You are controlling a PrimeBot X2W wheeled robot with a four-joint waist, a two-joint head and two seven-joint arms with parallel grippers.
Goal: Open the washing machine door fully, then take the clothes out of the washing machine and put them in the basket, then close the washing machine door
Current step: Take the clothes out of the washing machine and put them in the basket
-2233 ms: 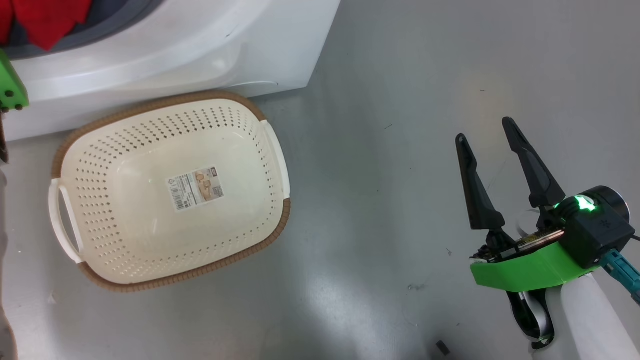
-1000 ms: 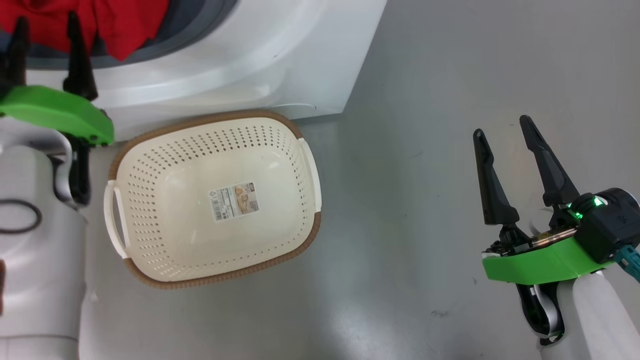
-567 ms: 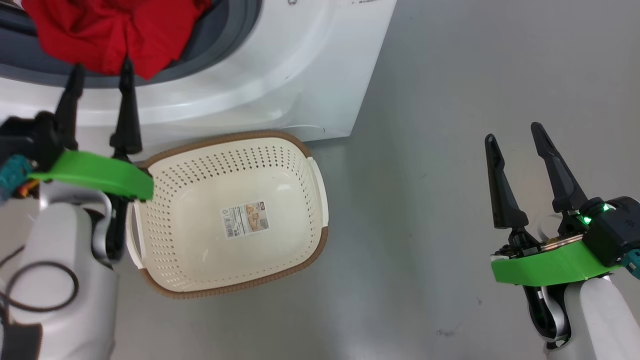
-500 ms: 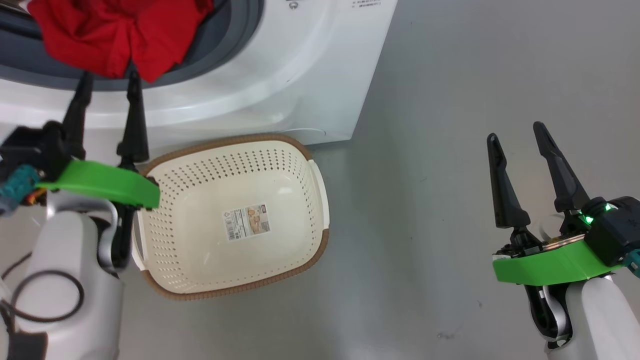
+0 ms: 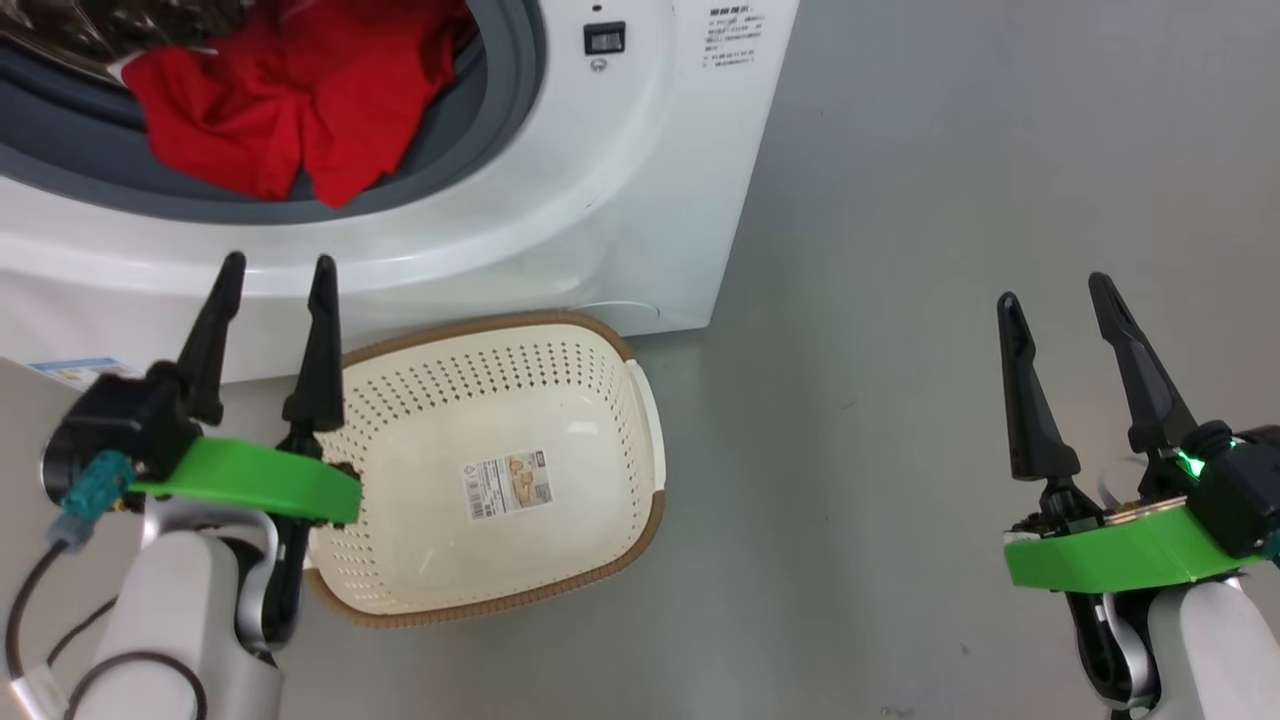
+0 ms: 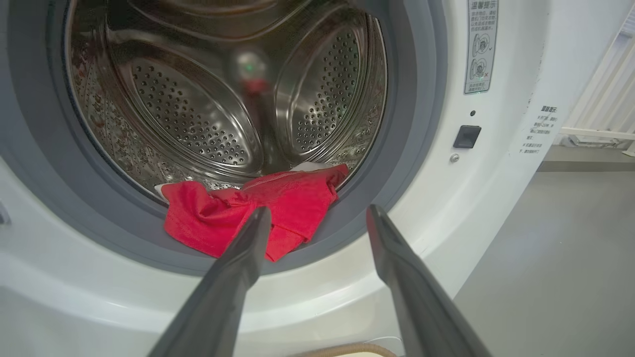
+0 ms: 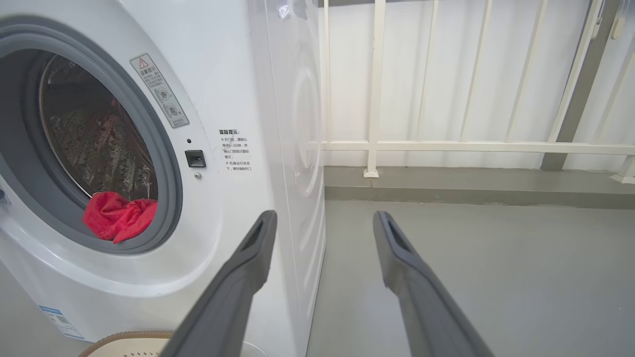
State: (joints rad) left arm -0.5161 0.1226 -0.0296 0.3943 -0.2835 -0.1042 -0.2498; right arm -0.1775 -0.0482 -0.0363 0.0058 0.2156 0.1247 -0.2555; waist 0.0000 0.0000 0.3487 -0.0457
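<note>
Clothes (image 5: 270, 110) are spilling from the washing machine (image 5: 600, 200); left hand (image 5: 280, 262) is hovering near them, right hand (image 5: 1053, 290) far right, both spread apart.

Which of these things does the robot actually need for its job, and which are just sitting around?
Part of the job:
washing machine
red clothes in its drum
empty basket on the floor
left tool, open, facing the clothes

Just there:
white railing
warning sticker
</note>
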